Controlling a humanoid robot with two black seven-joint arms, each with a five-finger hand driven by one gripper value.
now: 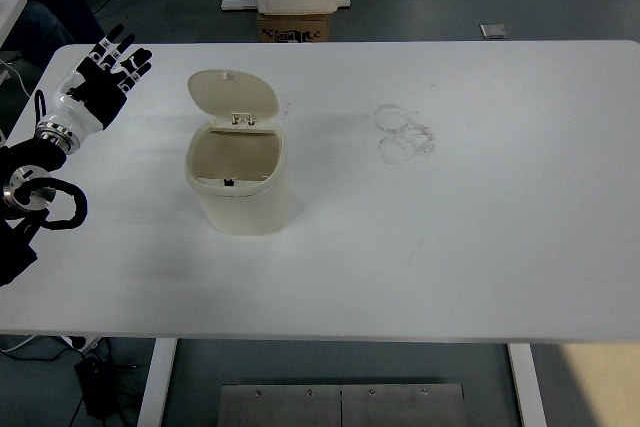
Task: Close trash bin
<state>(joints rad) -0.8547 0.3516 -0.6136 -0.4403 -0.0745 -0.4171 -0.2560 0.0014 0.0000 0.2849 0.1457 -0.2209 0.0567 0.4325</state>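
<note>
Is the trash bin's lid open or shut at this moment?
Open. The trash bin stands upright with its lid hinged back, and the inside shows. The left robot hand is apart from it.

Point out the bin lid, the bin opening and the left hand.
bin lid (233, 93), head view, middle of the raised lid.
bin opening (235, 155), head view, inner wall.
left hand (104, 76), head view, palm.

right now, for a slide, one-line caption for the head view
Left hand raised with fingers spread, left of a cream trash bin whose lid stands open on the white table.
</note>
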